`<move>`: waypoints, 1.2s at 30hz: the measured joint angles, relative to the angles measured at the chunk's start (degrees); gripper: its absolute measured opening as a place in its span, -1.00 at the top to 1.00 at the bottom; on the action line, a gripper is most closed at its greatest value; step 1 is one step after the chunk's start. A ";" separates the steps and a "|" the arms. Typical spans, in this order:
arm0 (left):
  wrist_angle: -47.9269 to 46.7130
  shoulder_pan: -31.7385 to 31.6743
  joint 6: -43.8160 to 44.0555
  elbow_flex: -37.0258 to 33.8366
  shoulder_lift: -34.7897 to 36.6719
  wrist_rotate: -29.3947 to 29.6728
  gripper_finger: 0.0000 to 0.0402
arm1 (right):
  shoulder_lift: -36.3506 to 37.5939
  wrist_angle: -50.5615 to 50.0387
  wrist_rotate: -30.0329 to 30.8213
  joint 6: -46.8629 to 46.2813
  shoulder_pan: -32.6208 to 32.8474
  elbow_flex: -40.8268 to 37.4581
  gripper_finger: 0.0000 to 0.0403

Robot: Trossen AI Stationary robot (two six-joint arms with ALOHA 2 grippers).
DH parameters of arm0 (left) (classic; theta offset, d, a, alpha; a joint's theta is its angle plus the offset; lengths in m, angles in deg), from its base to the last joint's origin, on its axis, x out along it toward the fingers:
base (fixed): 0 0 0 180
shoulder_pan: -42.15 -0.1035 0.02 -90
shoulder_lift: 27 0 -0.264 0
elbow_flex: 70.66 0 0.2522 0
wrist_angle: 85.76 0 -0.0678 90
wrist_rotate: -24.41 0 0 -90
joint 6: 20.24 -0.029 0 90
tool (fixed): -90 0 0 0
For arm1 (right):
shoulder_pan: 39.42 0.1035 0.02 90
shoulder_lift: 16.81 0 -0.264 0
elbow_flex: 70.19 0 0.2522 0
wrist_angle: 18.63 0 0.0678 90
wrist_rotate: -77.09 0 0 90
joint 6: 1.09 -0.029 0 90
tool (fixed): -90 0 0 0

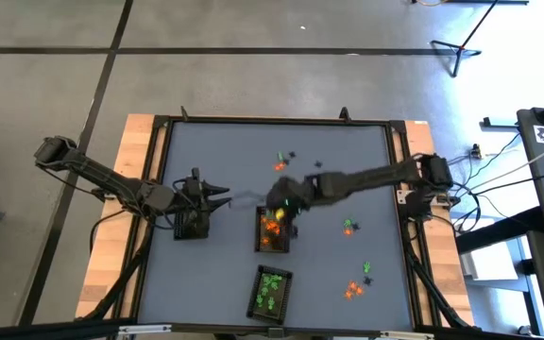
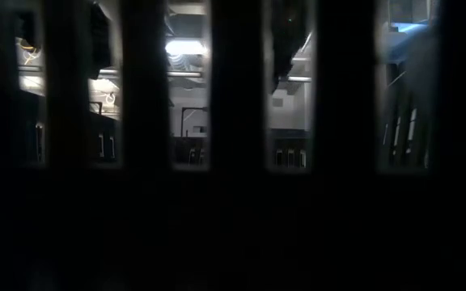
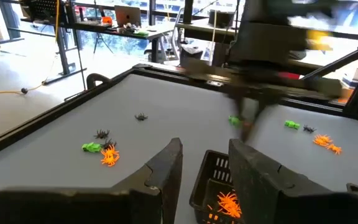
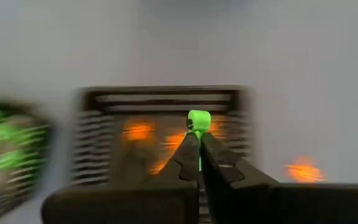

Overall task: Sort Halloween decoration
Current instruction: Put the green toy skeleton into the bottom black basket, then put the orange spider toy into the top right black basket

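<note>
The Halloween decoration lies scattered as small orange, green and black trinkets on the grey table (image 1: 225,151), some at the far middle (image 1: 286,161) and some at the right (image 1: 350,289). My right gripper (image 1: 281,200) hangs over the tray of orange pieces (image 1: 272,233), shut on a green trinket (image 4: 199,119). A tray of green pieces (image 1: 270,291) stands nearer the front edge. My left gripper (image 3: 205,163) waits open at the left, above a dark tray (image 1: 190,225), with nothing between its fingers. My right gripper pinches the green trinket's lower end (image 4: 199,132) between its two fingertips, and the rest of the trinket sticks out past them. The fingers slant downward from the table's right side. The trinket is lifted clear, above the tray of orange pieces.
Black and orange trinkets and a green one (image 3: 104,148) lie loose on the far part of the table. More green and orange ones lie near the right edge (image 1: 348,227). A raised black frame (image 1: 272,121) runs round the table. The low view is dark.
</note>
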 joint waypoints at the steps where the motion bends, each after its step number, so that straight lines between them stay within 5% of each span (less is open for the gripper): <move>1: 0.01 0.00 0.06 0.00 0.00 0.00 0.38 | 0.00 0.29 -0.81 -0.43 1.79 0.00 1.00; 15: 0.02 -0.09 -0.01 0.00 0.00 0.04 0.38 | -1.72 12.56 -9.29 -4.05 19.58 0.02 0.96; 27: 0.02 -0.09 -0.22 0.00 0.00 0.42 0.38 | -2.88 11.42 -11.13 -3.98 17.08 0.02 0.30; 36: -0.38 -0.07 -0.18 0.02 0.01 0.04 0.38 | 1.23 -0.66 -4.43 1.12 6.86 0.02 0.21</move>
